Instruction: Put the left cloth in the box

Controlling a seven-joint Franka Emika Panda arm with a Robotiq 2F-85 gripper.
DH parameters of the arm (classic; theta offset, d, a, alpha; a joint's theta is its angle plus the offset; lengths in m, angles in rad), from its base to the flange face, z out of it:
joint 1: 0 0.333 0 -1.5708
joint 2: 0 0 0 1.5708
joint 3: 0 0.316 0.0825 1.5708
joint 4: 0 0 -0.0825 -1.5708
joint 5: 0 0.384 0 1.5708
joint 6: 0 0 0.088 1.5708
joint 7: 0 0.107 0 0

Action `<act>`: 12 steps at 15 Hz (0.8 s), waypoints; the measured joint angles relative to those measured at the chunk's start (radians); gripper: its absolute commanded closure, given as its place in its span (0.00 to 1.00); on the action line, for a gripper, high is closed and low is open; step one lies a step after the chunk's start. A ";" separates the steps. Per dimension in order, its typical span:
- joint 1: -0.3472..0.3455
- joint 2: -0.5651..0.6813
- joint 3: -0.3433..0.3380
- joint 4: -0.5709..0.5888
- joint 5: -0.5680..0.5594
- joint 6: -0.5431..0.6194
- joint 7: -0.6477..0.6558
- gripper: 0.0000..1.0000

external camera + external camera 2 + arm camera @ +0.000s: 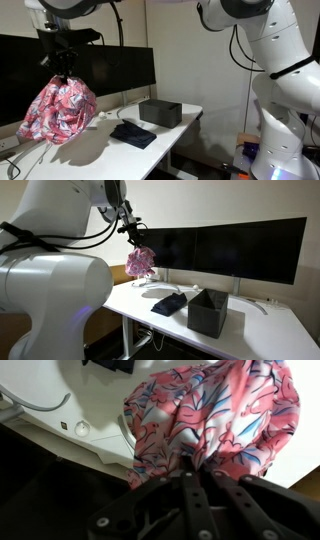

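Gripper (62,68) was shut on a bunched fold at the top of the left cloth (60,112). In the wrist view the fingers (185,485) met right at the gathered fabric, with no gap showing.

The cloth hung below the pinch as a loose pink, red and white bundle, clear of the table (100,150) and in front of the dark monitors (125,62).

We judged the single high pinch deliberate. It let the cloth drape into a narrower mass that is easier to lower into a small container than a spread sheet would be.

The box (160,112) stood on the table, well apart from the hanging cloth and nothing in it that we could see. A plain navy cloth (133,134) lay flat between the two, just beside the box in an exterior view (170,303).

We read the carrying height as clearance, enough to pass over the navy cloth and the box's wall without dragging the hem.

Task stage, in our judgement: cloth grasped and airborne, transfer toward the box not yet done. The risk we noted was trailing folds catching on the rim.
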 measured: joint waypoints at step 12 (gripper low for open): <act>-0.009 -0.240 -0.082 -0.280 -0.067 0.007 0.010 0.98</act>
